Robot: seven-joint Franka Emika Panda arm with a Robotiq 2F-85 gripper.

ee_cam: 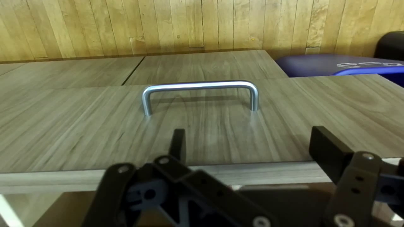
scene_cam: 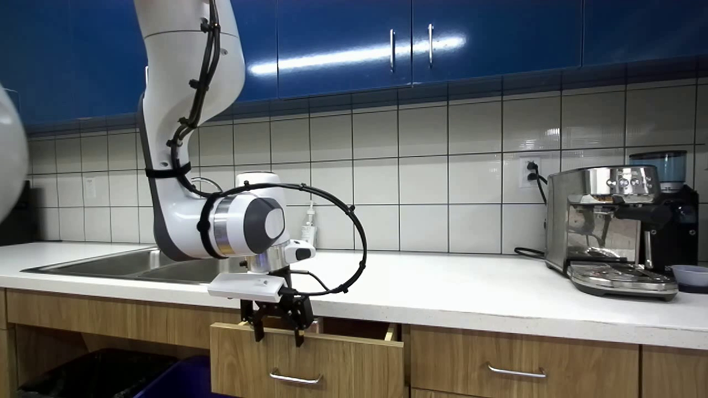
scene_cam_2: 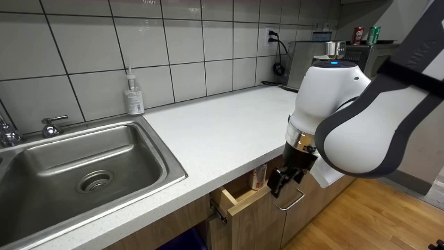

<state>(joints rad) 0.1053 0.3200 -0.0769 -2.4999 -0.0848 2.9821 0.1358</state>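
My gripper (scene_cam: 279,338) points down at the top edge of a pulled-out wooden drawer (scene_cam: 343,365). It is open with nothing between its fingers. In the wrist view the fingers (ee_cam: 247,142) stand wide apart over the drawer front's top edge (ee_cam: 252,171); whether they touch it I cannot tell. The silver bar handle (ee_cam: 200,85) on the drawer front lies beyond the fingertips, and it also shows in an exterior view (scene_cam_2: 290,205). A light-coloured can (scene_cam_2: 257,178) stands in the drawer, behind the gripper (scene_cam_2: 287,187). Much of the drawer's inside is hidden.
The white countertop (scene_cam: 420,282) overhangs the drawer. A steel sink (scene_cam_2: 100,156) and a soap bottle (scene_cam_2: 134,95) are at one side. An espresso machine (scene_cam: 608,226) stands farther along. A purple bin (scene_cam: 182,378) sits below. Another closed drawer (scene_cam: 520,354) is beside the open one.
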